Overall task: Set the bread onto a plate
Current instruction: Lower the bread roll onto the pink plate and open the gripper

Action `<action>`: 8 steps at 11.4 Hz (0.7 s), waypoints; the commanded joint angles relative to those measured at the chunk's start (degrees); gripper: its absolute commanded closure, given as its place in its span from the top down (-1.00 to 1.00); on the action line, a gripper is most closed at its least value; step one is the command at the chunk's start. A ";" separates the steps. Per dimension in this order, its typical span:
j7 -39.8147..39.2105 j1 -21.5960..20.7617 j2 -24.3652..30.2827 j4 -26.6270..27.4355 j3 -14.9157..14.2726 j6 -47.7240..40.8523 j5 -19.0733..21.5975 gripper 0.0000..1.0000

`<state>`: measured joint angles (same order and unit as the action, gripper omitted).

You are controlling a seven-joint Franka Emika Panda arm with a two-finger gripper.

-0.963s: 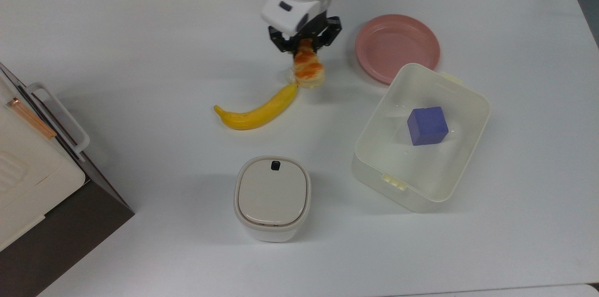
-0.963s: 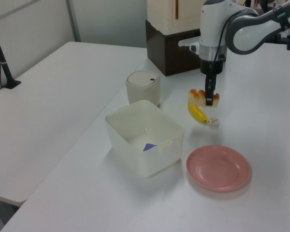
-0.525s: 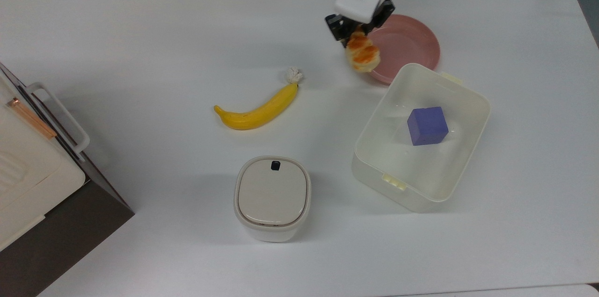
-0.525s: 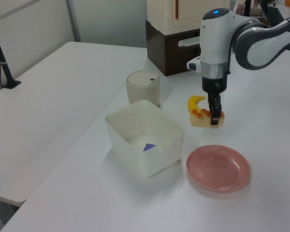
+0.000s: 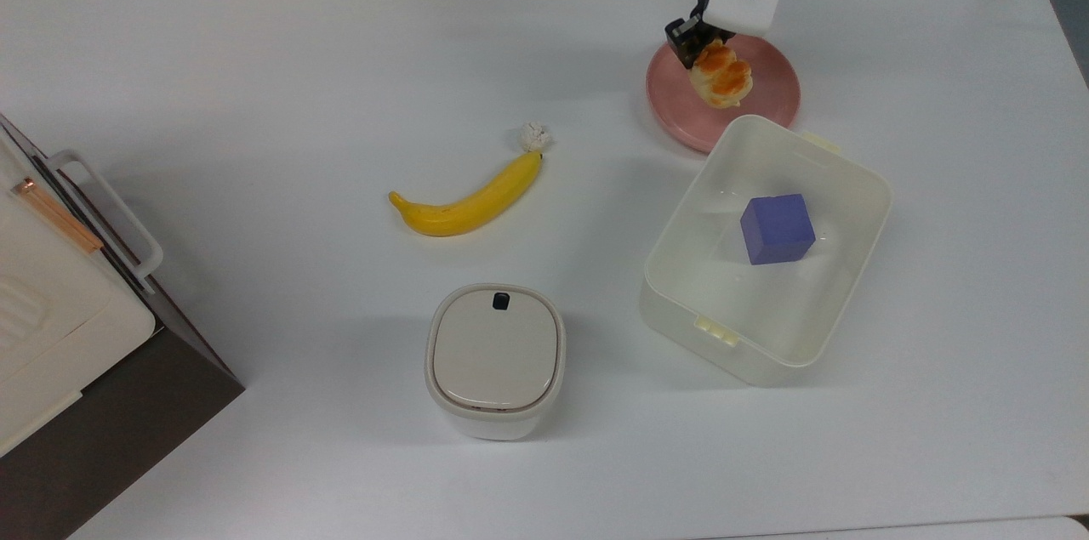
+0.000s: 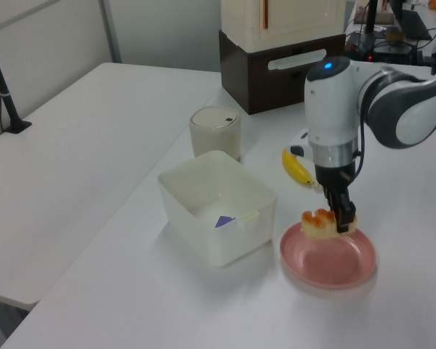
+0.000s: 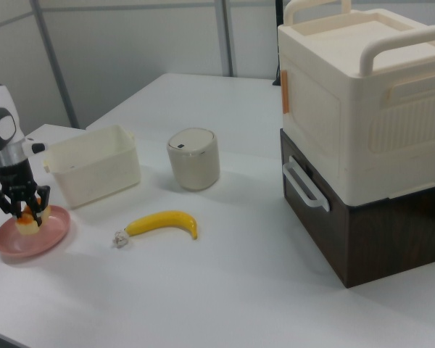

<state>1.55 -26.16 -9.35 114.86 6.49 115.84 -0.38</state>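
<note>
One bread (image 5: 721, 78) hangs over the pink plate (image 5: 770, 102), clamped between the fingers of the pincer (image 5: 706, 55), which is closed on its end; in the left view the bread (image 6: 321, 222) sits just above the plate (image 6: 327, 265), and whether its underside touches the plate cannot be told. In the right view the pincer (image 7: 23, 210) points straight down over the plate (image 7: 14, 243) with the bread (image 7: 33, 215) between its fingers. Just beside the plate, toward the top view's lower right, stands a white tub (image 5: 855, 174) with a purple cube (image 5: 776, 228) lying inside it. Well apart from the plate, toward the top view's left, a yellow banana (image 5: 470, 201) lies on the white table (image 5: 255, 81), with a small white crumpled scrap (image 5: 534, 135) at its upper tip. Near the top view's bottom centre stands a small cream bin (image 5: 495, 359) with its lid shut. At the top view's left edge sits a cream box (image 7: 355, 101) with handles, stacked on a dark brown box (image 7: 377, 235).
</note>
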 commanded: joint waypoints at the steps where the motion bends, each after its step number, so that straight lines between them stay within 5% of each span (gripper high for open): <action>1: 0.20 -0.99 -2.78 -0.25 -0.34 -0.61 0.99 -0.20; 3: 0.20 -1.08 -2.69 -0.43 -0.34 -0.52 0.99 -0.07; 5: 0.73 -1.17 -2.70 -0.52 0.10 -0.52 0.99 0.99; 8: 3.63 -0.73 -1.91 -0.78 1.42 -0.96 0.99 1.00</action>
<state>3.23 -26.57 -12.72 114.20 7.72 115.84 -0.33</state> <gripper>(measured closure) 0.167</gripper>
